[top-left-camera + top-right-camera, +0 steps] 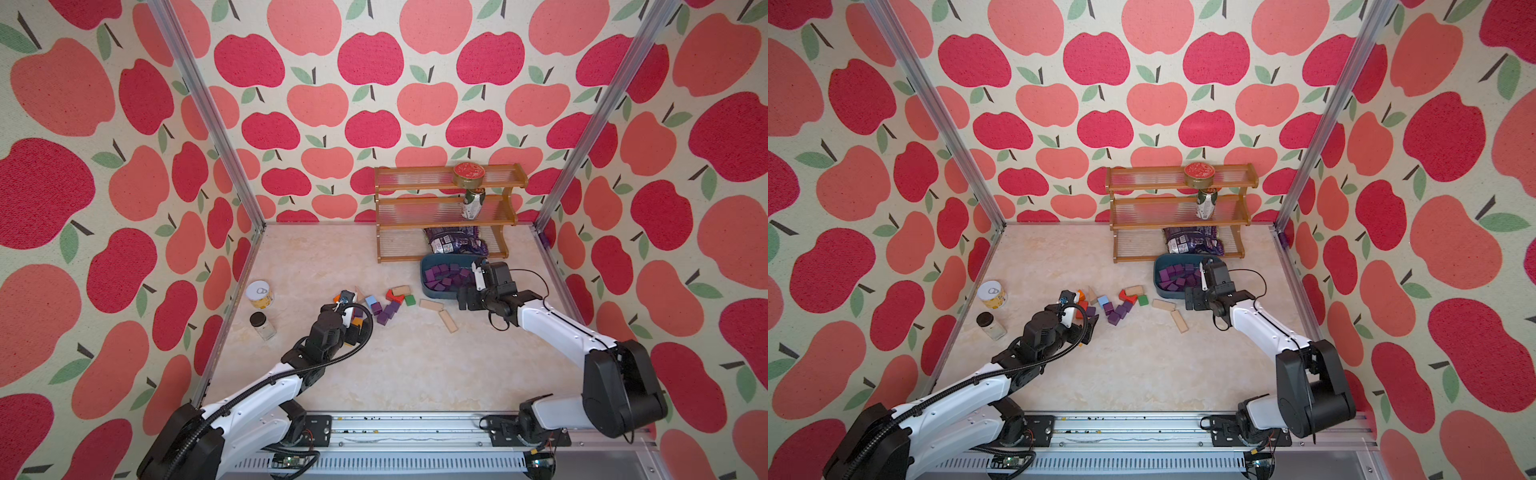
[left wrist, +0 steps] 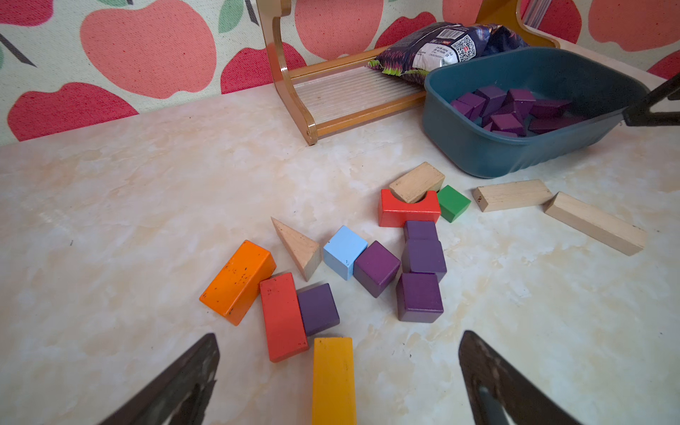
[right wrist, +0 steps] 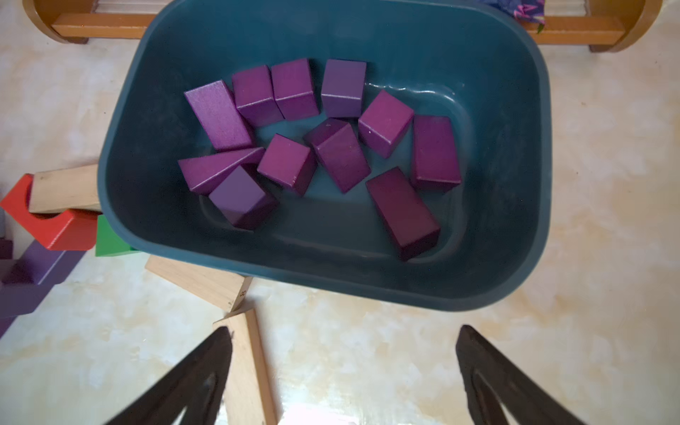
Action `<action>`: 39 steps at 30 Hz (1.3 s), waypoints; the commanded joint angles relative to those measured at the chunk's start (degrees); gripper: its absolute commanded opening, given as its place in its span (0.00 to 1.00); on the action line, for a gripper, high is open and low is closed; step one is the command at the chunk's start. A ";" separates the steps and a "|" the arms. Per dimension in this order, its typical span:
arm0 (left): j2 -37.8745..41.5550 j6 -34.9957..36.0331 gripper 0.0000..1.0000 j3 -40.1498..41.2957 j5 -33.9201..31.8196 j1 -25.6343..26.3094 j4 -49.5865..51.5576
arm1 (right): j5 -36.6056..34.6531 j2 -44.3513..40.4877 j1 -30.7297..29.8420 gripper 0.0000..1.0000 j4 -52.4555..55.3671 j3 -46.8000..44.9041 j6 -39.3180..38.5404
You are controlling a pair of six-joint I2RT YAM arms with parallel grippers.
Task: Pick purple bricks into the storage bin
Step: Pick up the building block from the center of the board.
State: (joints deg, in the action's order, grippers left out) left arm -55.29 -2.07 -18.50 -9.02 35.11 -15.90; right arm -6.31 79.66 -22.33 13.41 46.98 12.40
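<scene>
The teal storage bin (image 3: 331, 285) (image 1: 428, 286) stands in front of the rack and holds several purple bricks (image 3: 340, 154). More purple bricks (image 2: 376, 266) (image 1: 384, 312) lie loose on the table among coloured blocks. My left gripper (image 2: 340, 335) is open just short of that cluster, with the end of a yellow block (image 2: 333, 379) lying between its fingers. One purple brick (image 2: 318, 308) lies right beyond it. My right gripper (image 3: 344, 328) (image 1: 478, 272) is open and empty, raised by the bin's near right side.
Orange (image 2: 237, 281), red (image 2: 283, 316), light blue (image 2: 344, 252) and green (image 2: 453, 203) blocks mix with the purple ones. Tan planks (image 2: 594, 222) lie before the bin. The wooden rack (image 1: 446, 212) holds cans and a snack bag (image 1: 455, 241). A tin (image 1: 259, 294) and a jar (image 1: 262, 325) stand at the left.
</scene>
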 commanded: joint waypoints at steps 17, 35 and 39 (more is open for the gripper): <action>-3.07 0.07 0.99 -2.18 9.19 -0.39 0.07 | 8.58 -4.49 0.44 0.99 -8.52 -6.70 -3.82; -11.45 3.21 0.92 -5.69 15.09 -0.35 2.59 | 14.01 -15.87 0.45 0.99 -10.57 -13.42 -3.24; -13.45 3.08 0.89 -6.63 16.19 -0.39 2.40 | 14.66 -17.46 -0.34 0.99 -9.09 -12.88 -4.37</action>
State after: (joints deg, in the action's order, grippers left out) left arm -67.94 0.05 -23.51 5.50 35.00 -14.79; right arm 6.50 63.59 -22.39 4.60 34.15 8.34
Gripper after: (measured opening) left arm 0.887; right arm 0.992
